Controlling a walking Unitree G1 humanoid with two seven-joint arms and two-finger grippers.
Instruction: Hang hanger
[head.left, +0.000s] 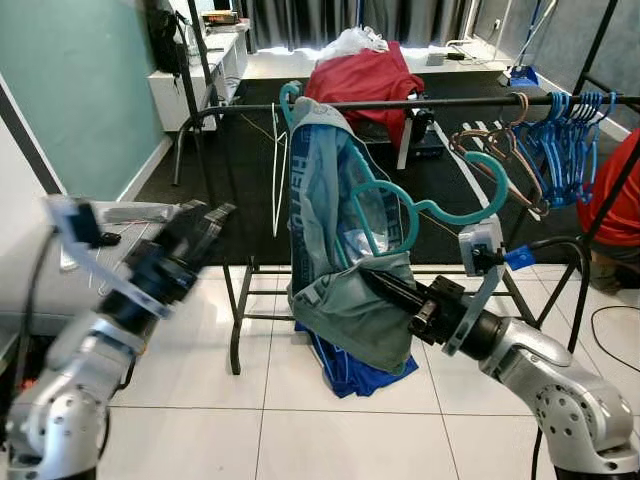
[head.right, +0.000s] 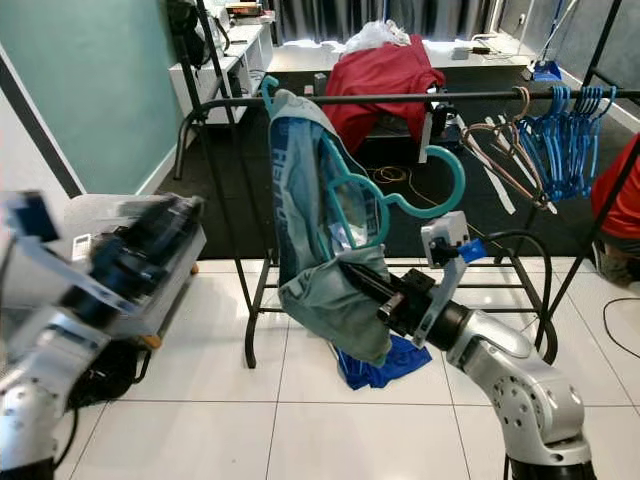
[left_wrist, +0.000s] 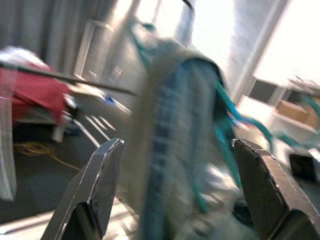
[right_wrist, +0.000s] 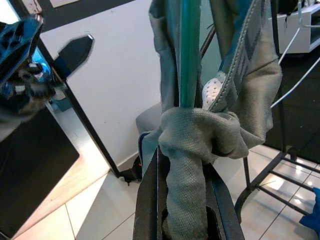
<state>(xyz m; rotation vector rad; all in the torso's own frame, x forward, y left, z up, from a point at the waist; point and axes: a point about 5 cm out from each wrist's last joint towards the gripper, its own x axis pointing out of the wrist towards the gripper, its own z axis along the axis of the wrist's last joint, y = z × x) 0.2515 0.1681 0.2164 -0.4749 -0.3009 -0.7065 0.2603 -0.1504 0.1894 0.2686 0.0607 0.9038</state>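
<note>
We see white glossy floor tiles (head.left: 330, 430) up front, a dark carpet (head.left: 230, 160) behind. Teal wall (head.left: 80, 90) on the left with white skirting, white shelving unit (head.left: 205, 70) beyond it. Dark curtains (head.left: 330, 20) at the back, daylight spilling under them. Black cable (head.left: 612, 322) on tiles at right.

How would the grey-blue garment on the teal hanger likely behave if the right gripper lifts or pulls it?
The grey-blue garment is probably floppy: it bunches between the right gripper's fingers. It looks light, draping from the thin teal hanger. A pull may slide it off or swing the hanger.
</note>
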